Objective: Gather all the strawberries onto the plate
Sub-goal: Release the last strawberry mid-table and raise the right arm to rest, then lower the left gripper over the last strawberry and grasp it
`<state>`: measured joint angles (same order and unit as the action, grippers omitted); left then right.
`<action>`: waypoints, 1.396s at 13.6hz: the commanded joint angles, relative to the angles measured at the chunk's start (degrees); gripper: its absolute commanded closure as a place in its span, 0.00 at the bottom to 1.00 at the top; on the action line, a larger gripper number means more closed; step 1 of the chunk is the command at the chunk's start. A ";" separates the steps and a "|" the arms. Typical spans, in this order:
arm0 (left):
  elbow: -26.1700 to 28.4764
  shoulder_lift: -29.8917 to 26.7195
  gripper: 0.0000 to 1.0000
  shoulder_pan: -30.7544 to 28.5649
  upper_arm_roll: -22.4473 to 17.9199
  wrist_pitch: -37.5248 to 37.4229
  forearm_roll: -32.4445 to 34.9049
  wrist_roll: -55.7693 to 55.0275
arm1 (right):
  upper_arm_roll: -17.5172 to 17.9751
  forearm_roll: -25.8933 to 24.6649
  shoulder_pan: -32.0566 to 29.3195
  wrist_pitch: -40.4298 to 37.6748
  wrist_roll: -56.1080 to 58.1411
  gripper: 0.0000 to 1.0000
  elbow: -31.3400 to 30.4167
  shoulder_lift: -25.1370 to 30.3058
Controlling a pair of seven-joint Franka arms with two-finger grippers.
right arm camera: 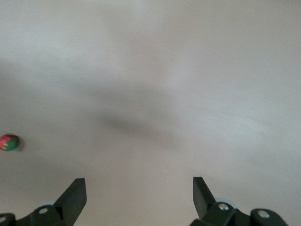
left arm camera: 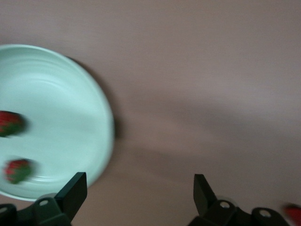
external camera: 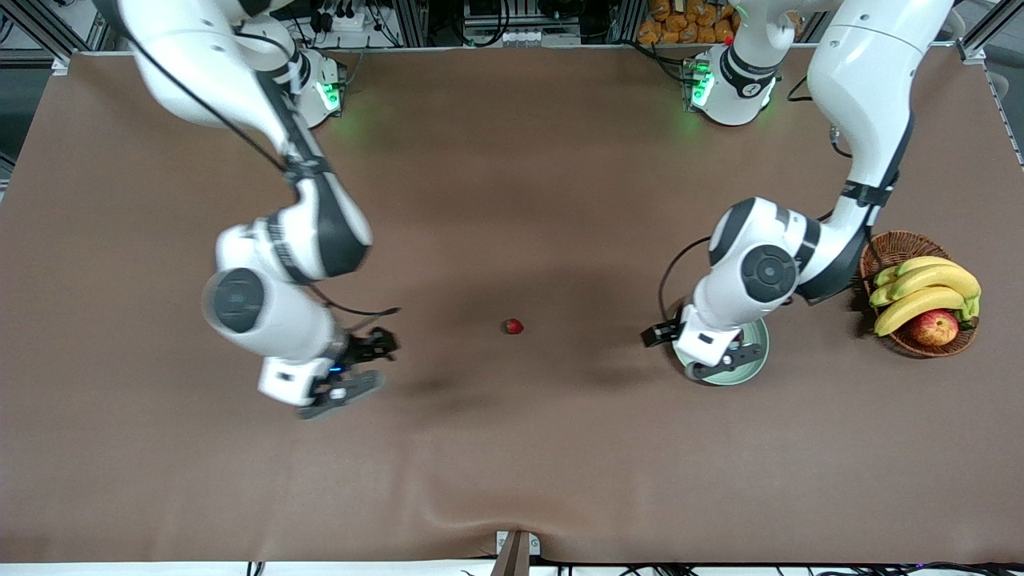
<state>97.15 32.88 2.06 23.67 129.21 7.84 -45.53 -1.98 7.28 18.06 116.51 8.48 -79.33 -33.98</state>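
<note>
- Hovering over bare counter [external camera: 512, 480] toward the right arm's end, the right claw [external camera: 352, 372] has its fingers spread wide and grips nothing; its wrist view shows only brown cloth between the fingertips, with one strawberry [right arm camera: 9, 142] off at the edge.
- Lying alone on the counter between the two arms, that loose strawberry [external camera: 513, 326] is well apart from the plate and is the one berry not yet collected.
- Hanging over the plate [external camera: 756, 360], the left claw [external camera: 724, 364] is also spread and empty; the left wrist view shows the mint-green plate [left arm camera: 70, 117] with two strawberries [left arm camera: 9, 123] lying in it.
- Judging from this, two of three berries are delivered, and the step in hand is fetching the last one.
- Next, I judge, the left claw, being close, should move over the loose berry, drop with its fingers straddling it, and close gently, since so small and round a thing may roll.
- Sitting toward the left arm's end, the basket [external camera: 892, 244] with bananas [external camera: 924, 292] and an apple [external camera: 934, 327] plays no part.
</note>
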 commanded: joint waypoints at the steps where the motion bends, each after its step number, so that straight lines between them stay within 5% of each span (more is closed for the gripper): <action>1: -8.97 6.91 0.00 5.56 0.33 -0.28 -3.17 -5.15 | 1.01 -1.04 -6.70 0.21 -0.84 0.00 -12.76 11.54; 8: -20.59 16.76 0.21 17.52 -0.46 6.12 -2.92 -33.79 | 0.75 -1.30 -17.79 -18.49 -0.93 0.00 -14.72 27.46; 11: -21.13 18.53 0.25 25.52 -8.01 9.21 -3.26 -42.85 | -1.45 -2.70 -18.41 -25.17 -1.01 0.00 -14.63 33.08; 19: -21.04 20.81 0.29 28.79 -9.60 9.21 -3.09 -51.41 | -1.72 -6.47 -18.41 -33.81 -10.42 0.00 -12.97 37.06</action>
<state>77.93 52.08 29.60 15.39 138.55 5.30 -96.03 -5.07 3.71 0.01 83.09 0.07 -91.20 1.43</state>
